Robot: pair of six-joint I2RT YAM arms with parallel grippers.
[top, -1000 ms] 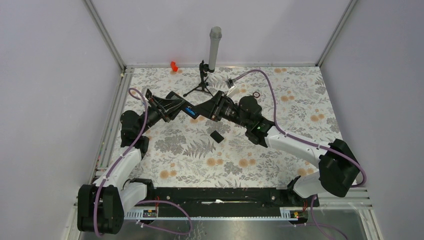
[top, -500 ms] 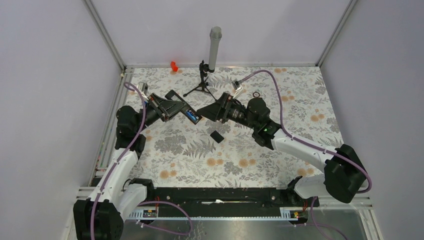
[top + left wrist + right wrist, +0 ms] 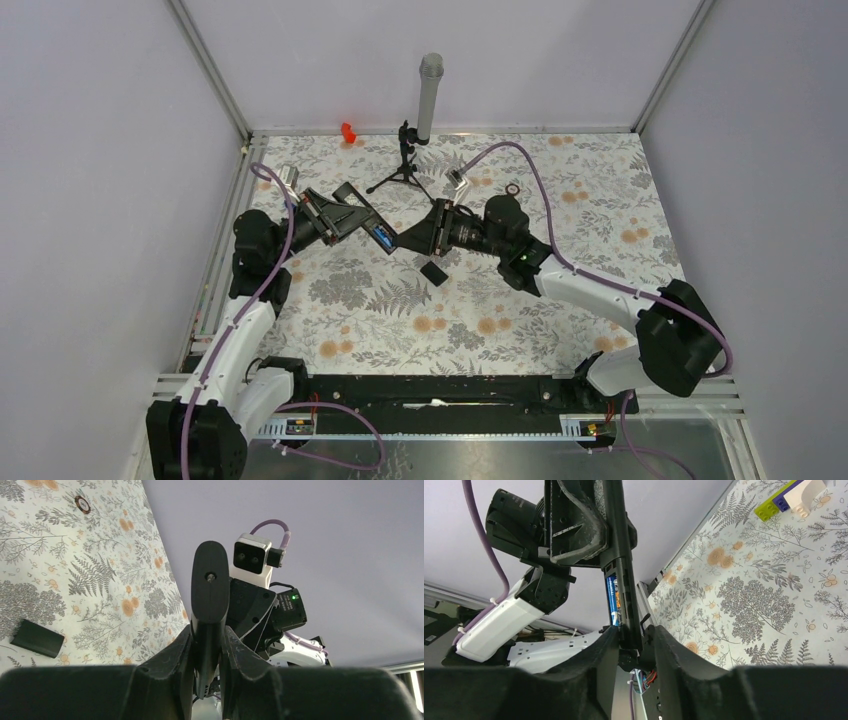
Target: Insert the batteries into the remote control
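**Batteries in the bay, cover not yet on**

The remote [image 3: 624, 580] was held up off the table [image 3: 560, 300], between the two arms, with its back open. The left gripper [image 3: 207, 630] was clamped narrowly on the body of the remote. The right gripper [image 3: 630, 635] was at the remote's other end, its fingers [image 3: 606, 647] part open and not gripping it.

In the right wrist view, the blue of the batteries [image 3: 612, 600] showed inside the open compartment, lying along the length of the remote. The same blue showed from above. The pictures did not show whether both batteries were fully seated or only one, because the compartment wall hid part of the bay.

The back cover [image 3: 433, 273] lay flat on the table just below the two grippers, apart from both of them and from the remote.

The loading itself looked largely done. What seemed to be left was to check that the batteries sat down properly, pick the back cover up from the table and fit it over the open bay. The right gripper was free for that while the left held the remote.
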